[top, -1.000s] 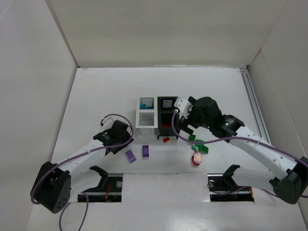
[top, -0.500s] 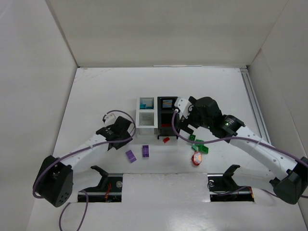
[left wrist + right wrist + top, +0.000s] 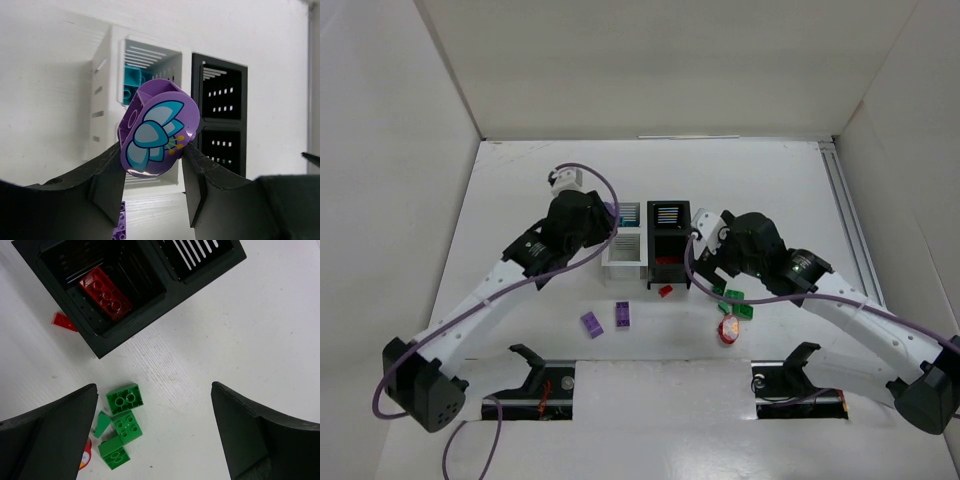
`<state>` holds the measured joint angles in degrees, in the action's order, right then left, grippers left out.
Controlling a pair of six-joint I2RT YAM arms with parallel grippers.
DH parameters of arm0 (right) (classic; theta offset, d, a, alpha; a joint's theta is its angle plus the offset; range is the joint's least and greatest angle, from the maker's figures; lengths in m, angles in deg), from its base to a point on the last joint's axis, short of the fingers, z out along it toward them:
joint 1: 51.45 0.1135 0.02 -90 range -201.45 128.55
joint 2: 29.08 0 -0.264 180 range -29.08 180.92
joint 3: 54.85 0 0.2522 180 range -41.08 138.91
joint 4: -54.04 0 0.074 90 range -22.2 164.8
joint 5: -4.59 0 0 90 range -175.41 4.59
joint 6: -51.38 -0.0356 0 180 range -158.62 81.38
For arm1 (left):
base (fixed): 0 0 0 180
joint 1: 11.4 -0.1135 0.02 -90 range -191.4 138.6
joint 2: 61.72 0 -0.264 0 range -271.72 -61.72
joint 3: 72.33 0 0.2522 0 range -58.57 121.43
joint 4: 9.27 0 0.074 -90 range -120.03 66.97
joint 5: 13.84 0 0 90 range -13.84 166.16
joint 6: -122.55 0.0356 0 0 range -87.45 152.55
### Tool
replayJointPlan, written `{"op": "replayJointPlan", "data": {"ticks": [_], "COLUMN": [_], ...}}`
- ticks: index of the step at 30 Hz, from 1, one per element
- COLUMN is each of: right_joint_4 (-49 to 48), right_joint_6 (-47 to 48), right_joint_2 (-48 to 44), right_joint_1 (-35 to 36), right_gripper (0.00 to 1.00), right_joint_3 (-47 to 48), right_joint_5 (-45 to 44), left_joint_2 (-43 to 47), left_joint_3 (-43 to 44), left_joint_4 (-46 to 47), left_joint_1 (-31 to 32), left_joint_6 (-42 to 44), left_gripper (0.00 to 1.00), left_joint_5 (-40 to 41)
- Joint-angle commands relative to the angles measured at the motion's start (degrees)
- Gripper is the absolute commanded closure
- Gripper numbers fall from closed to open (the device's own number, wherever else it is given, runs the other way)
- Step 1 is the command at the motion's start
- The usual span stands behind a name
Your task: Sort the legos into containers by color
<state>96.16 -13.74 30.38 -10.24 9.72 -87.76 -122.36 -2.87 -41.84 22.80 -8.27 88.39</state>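
Note:
My left gripper is shut on a round purple lego printed with a teal flower. It holds the piece in the air at the left edge of the white bins; the far white bin holds teal bricks. From above, the left gripper hangs by the white bins. My right gripper is open and empty over bare table, beside several green bricks. A red brick lies in the near black bin. Two purple bricks lie in front of the bins.
A small red piece lies just outside the near black bin. A red-yellow round piece sits near the green bricks. White walls enclose the table on three sides, with a rail along the right.
My left arm has swung from the table's left side up and right to the white bins, carrying the purple piece. My right gripper has drawn back slightly from the black bin.

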Motion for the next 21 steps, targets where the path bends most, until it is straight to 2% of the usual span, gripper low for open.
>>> {"op": "replayJointPlan", "data": {"ticks": [1, 5, 10, 12, 16, 20, 21], "right_joint_4": [-0.3, 0.3, 1.5, 1.5, 1.5, 2.1, 2.1], "right_joint_6": [-2.3, -2.9, -3.4, -4.1, -4.6, -5.1, -5.1], "right_joint_2": [-1.5, -2.6, -3.1, -3.1, -3.7, -4.2, -4.7], "right_joint_1": [-0.3, -0.3, -0.3, -0.3, -0.3, -0.3, -0.3], "right_gripper": [0.00, 0.00, 0.00, 0.00, 0.00, 0.00, 0.00], "right_joint_3": [0.3, -0.7, -0.7, -1.3, -1.9, -1.9, -1.9], "right_joint_5": [-1.3, -2.4, -2.9, -2.9, -2.9, -3.5, -3.5], "left_joint_2": [-4.2, -7.4, -8.7, -8.7, -7.7, -5.6, -5.0], "left_joint_3": [3.0, 3.7, 3.1, 2.6, 2.0, 2.0, 2.0], "left_joint_4": [2.4, 2.4, 2.9, 2.9, 2.4, 0.1, -0.5], "left_joint_1": [2.5, 3.8, 4.3, 4.3, 5.4, 5.9, 5.9], "left_joint_6": [6.2, 6.7, 6.7, 6.7, 6.7, 6.0, 5.5], "left_gripper": [0.68, 0.66, 0.54, 0.53, 0.39, 0.39, 0.37], "left_joint_5": [-2.0, -2.0, -2.0, -2.0, -2.0, -2.0, -1.3]}}
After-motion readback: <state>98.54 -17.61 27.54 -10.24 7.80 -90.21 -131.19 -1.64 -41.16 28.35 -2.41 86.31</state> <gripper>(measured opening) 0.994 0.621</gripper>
